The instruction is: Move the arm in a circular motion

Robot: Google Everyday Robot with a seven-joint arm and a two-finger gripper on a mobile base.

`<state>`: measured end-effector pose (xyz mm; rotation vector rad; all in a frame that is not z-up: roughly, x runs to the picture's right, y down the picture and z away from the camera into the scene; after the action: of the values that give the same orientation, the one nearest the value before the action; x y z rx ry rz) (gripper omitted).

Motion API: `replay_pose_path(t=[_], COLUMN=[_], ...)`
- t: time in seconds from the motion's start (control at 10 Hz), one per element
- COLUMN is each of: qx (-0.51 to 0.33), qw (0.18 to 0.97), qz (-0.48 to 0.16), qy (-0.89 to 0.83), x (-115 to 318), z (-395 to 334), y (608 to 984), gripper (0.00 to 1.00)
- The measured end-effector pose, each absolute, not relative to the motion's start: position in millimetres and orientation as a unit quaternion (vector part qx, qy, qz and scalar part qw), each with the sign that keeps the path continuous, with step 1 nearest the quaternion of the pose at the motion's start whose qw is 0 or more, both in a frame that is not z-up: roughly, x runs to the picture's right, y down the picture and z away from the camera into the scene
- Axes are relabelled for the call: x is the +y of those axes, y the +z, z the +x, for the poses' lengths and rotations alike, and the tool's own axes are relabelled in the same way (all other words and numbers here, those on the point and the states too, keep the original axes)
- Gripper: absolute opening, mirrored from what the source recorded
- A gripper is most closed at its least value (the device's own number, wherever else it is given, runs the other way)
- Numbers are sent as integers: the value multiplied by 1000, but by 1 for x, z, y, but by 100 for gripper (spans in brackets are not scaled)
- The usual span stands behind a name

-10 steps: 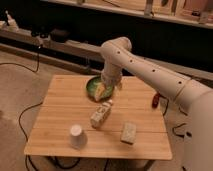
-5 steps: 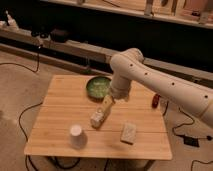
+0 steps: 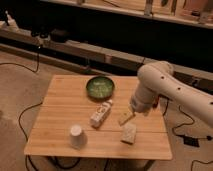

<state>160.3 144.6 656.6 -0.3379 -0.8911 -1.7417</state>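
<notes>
Wooden bench (image 3: 60,100) stands on a pale floor in front of a long dark shelf unit running across the back of the room. Black cables (image 3: 22,120) lie on the floor to the left of the bench and to its right.

Item count on the bench: five.
1. One green bowl (image 3: 100,87), upright, near the rear edge at centre.
2. One white cup (image 3: 76,136), standing upside down, near the front left.
3. One white carton (image 3: 101,113), lying on its side at centre, between the bowl and the cup.
4. One pale rectangular block (image 3: 129,133), lying flat near the front edge, right of the carton.
5. One small red item, near the right edge.

One arm (image 3: 160,82), cream-white with small dark dots, enters from the right side and bends down over the right half of the bench. Its single claw (image 3: 125,118), a small tan tip, sits over the bench between the carton and the block, above the block. The claw is spread. There is no contact between the claw and the carton, bowl or cup. Contact between the claw and any other item cannot be told.
</notes>
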Motion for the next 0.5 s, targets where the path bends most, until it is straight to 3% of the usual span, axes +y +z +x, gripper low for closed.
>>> replay_pose_path(t=[0.5], qx=[-298], qw=[658], qz=[-201], qy=[-662], x=[124], z=[285], y=[683], gripper=[80])
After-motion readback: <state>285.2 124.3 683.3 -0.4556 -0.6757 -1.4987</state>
